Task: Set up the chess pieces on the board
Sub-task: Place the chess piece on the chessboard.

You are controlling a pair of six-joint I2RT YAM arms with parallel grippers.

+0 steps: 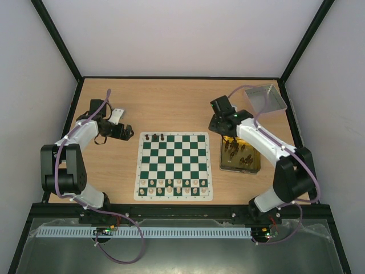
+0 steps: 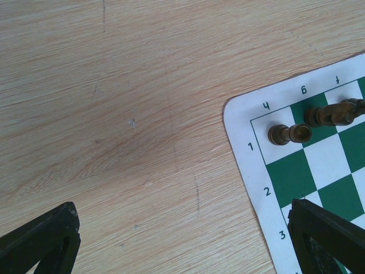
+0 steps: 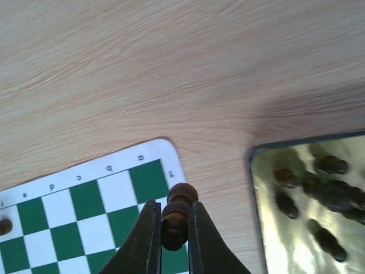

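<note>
At the centre of the table, the top external view shows the board lying flat. Three dark chess pieces sit on its far-left squares and pale pieces line the near rows. More dark pieces lie in the gold tin just right of the board. A grey tray sits at the far-right corner. The left gripper is over bare table, left of the board's far corner. The right gripper is between board and tin at their far ends.

Left wrist view: the fingers are spread wide with nothing between them. The board corner, carrying dark pieces, lies at right.

Right wrist view: the right gripper's jaws are clamped on one held piece, seen against the board's corner squares, with the tin at right
</note>
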